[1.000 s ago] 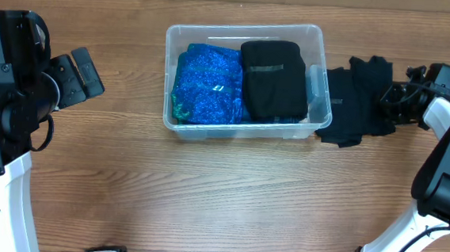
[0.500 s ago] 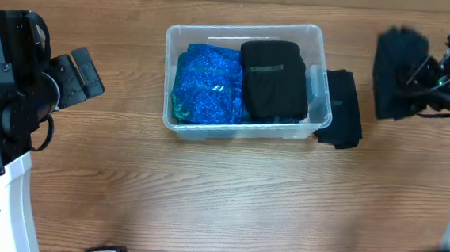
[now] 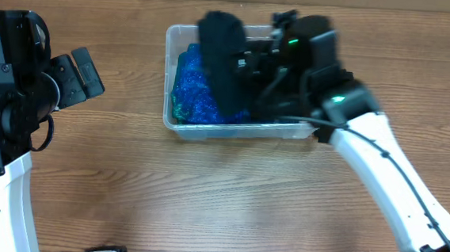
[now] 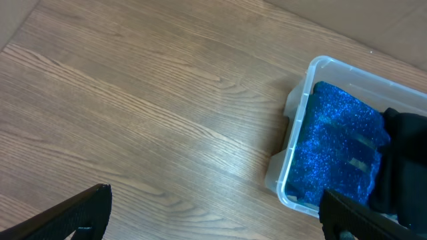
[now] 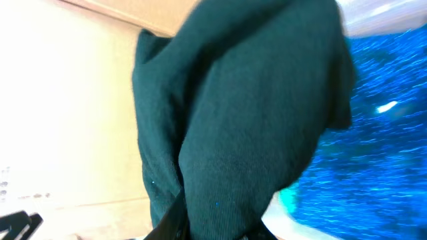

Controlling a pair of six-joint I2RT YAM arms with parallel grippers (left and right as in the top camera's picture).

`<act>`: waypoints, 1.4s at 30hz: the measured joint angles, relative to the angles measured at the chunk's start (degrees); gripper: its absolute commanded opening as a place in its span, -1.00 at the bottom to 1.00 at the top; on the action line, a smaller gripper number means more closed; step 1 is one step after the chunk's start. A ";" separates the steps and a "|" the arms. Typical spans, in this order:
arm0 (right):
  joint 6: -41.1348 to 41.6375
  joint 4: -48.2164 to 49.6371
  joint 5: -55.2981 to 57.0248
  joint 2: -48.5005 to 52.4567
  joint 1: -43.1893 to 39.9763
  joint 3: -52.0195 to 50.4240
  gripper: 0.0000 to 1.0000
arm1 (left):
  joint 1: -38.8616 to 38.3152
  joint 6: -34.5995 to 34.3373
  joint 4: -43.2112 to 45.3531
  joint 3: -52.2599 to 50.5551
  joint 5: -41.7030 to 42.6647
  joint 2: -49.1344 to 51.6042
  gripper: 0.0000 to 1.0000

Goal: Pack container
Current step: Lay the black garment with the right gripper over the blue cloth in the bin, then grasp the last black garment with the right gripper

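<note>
Two arms are at a wooden worktop (image 3: 204,204). One clear container (image 3: 167,74) sits at the far middle of it, with a sparkly blue cloth (image 3: 189,92) inside. The right jaws hold a black cloth (image 3: 218,58) up over the container, and it hangs down and hides part of the blue cloth. The black cloth looks blurry and fills the middle of the right wrist view, so the jaw tips are hidden. A small pale tag (image 5: 387,107) on the blue cloth is too blurry to read. The left jaws are wide open, well to the left of the container.
</note>
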 measured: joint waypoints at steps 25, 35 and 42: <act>-4.33 -9.77 22.64 13.11 -1.53 0.09 0.33 | 0.00 0.00 0.00 0.00 -0.02 0.00 1.00; -18.40 -19.63 23.96 -0.26 -27.04 0.33 0.56 | 0.00 0.00 0.02 0.00 -0.02 0.00 1.00; -29.75 -20.68 15.10 12.70 -44.59 0.33 0.48 | 0.00 0.00 0.00 0.00 -0.02 0.00 1.00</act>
